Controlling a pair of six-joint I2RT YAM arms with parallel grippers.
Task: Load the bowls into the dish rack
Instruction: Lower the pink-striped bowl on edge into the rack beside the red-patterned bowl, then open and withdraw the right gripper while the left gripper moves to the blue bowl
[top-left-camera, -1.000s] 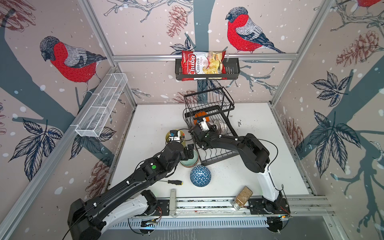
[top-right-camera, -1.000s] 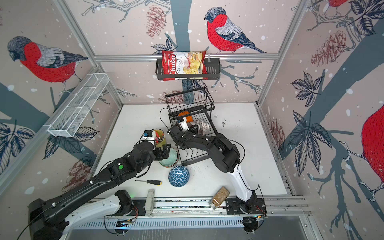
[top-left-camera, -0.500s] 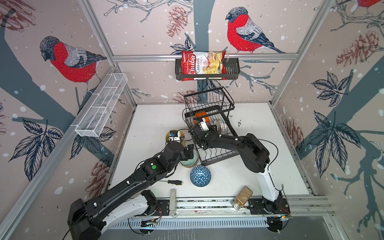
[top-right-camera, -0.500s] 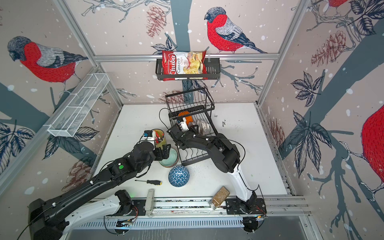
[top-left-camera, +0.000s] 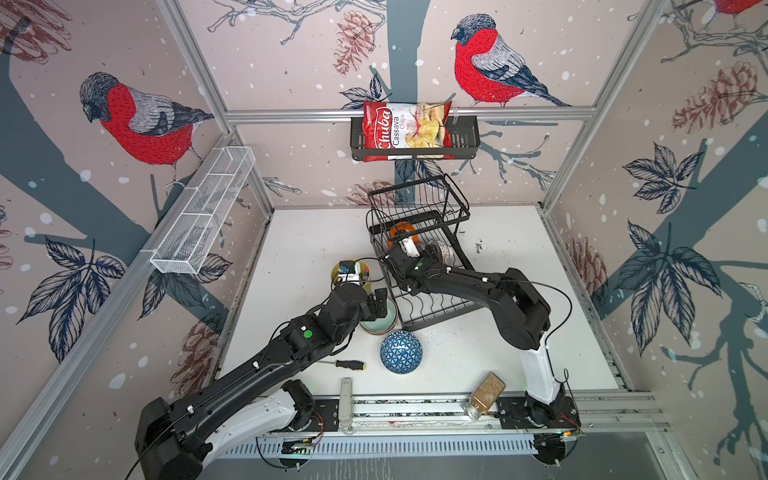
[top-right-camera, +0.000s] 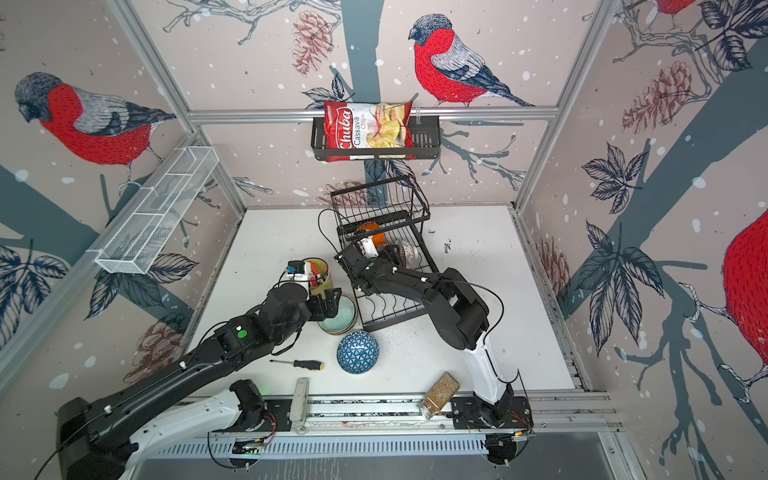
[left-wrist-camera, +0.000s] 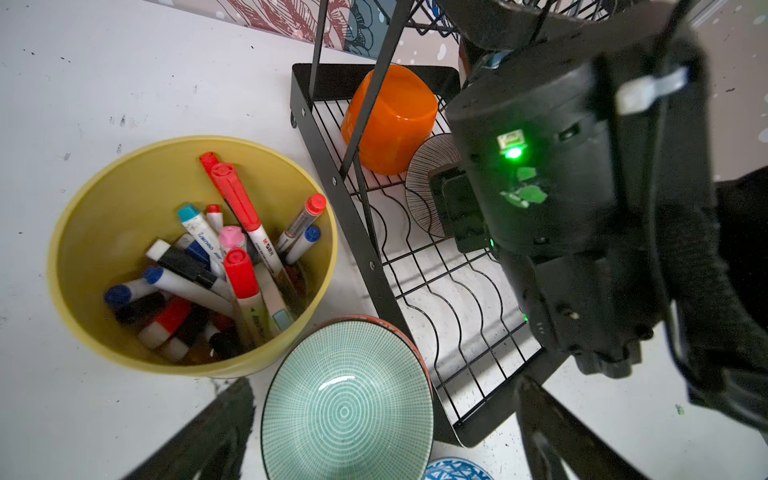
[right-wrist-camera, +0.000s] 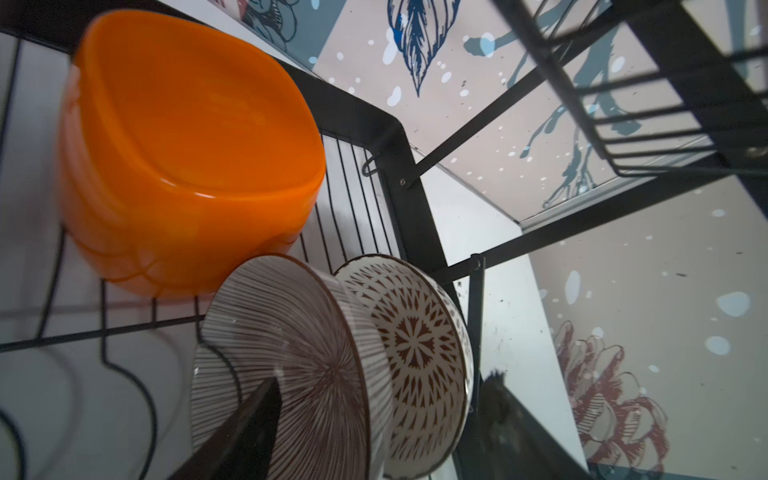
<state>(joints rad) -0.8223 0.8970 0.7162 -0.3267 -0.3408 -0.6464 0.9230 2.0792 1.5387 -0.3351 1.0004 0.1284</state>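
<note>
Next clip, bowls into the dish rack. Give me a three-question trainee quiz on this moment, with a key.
1. True or false: the orange bowl sits in the upper basket of the dish rack.
2. The blue patterned bowl lies: A. in the upper basket; B. upright on the table; C. upright in the lower tray.
3. How many bowls show in the rack's lower tray?
Key: 1 false, it is in the lower tray. 2 B. 3 three: the orange bowl, the striped bowl and the lattice bowl.
</note>
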